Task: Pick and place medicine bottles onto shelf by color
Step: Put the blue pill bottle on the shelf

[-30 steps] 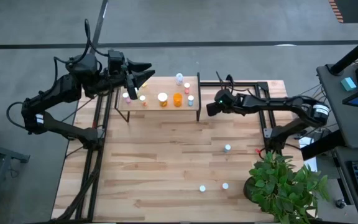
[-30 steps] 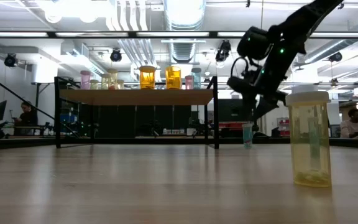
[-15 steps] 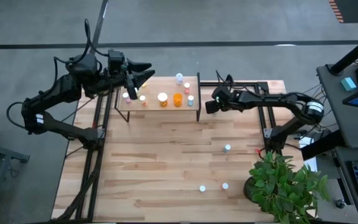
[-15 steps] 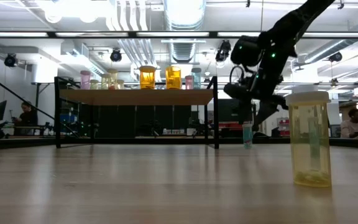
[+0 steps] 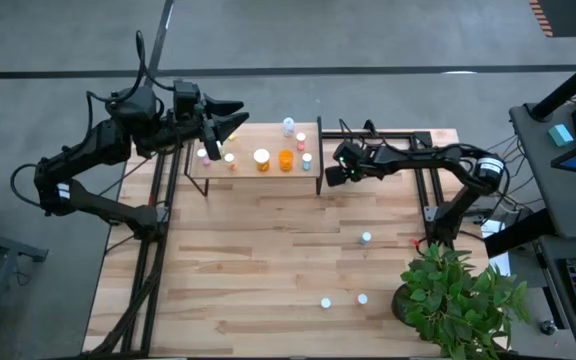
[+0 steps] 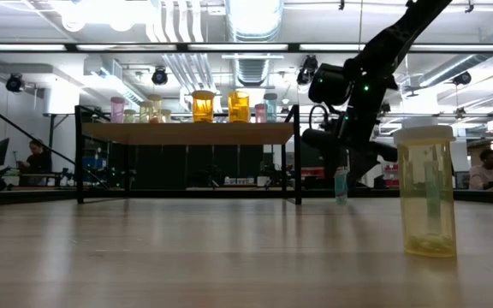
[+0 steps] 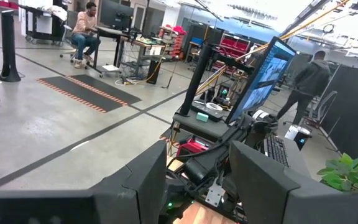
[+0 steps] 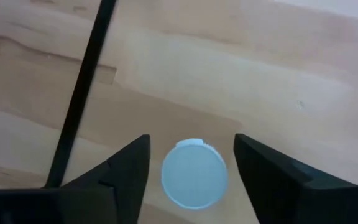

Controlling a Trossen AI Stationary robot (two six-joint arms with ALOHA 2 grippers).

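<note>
1. Right claw (image 5: pixel 330 173) has moved down since a second ago and now sits just beside the right end of the shelf (image 5: pixel 258 168), above a pale blue-capped bottle (image 8: pixel 194 173).
2. Its two dark fingers (image 8: pixel 124 167) stand wide apart on either side of that cap, with clear gaps to it, so nothing is held; the wrist view looks straight down onto the round cap, so the bottle stands upright on the bench (image 5: pixel 268 250), long axis vertical.
3. Left claw (image 5: pixel 230 118) hovers unchanged over the far left end of the shelf, fingers partly apart and empty.
4. Several bottles stand upright on the shelf, among them an orange one (image 5: pixel 286 159) and a white-capped one (image 5: pixel 262 157).
5. Three more bottles stand on the near right of the bench, close to a green plant (image 5: pixel 458 295); one yellowish bottle (image 6: pixel 426 190) is upright.
</note>
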